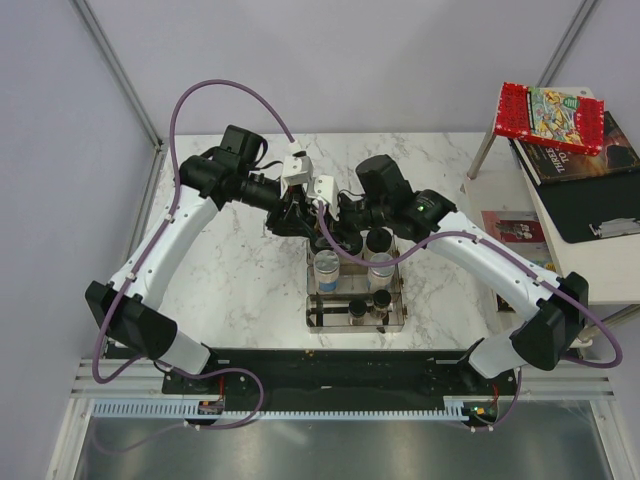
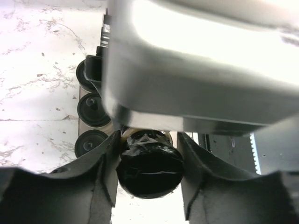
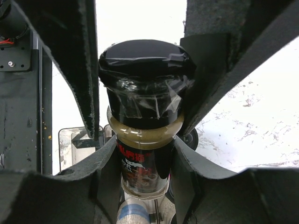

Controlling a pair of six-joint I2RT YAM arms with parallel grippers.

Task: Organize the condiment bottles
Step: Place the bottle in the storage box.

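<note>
A jar with a wide black lid and a dark, red-lettered label hangs above the clear rack. My right gripper is shut on its body, just below the lid. My left gripper is shut on the black lid from the opposite side; its fingers flank the lid in the right wrist view. In the top view both grippers meet over the rack's far end, left and right. Two blue-labelled bottles stand in the rack, with dark-capped small bottles at its near end.
Three dark caps stand in a row to the left in the left wrist view. Another black-lidded jar stands at the rack's far right. Books and a black folder lie off the table's right edge.
</note>
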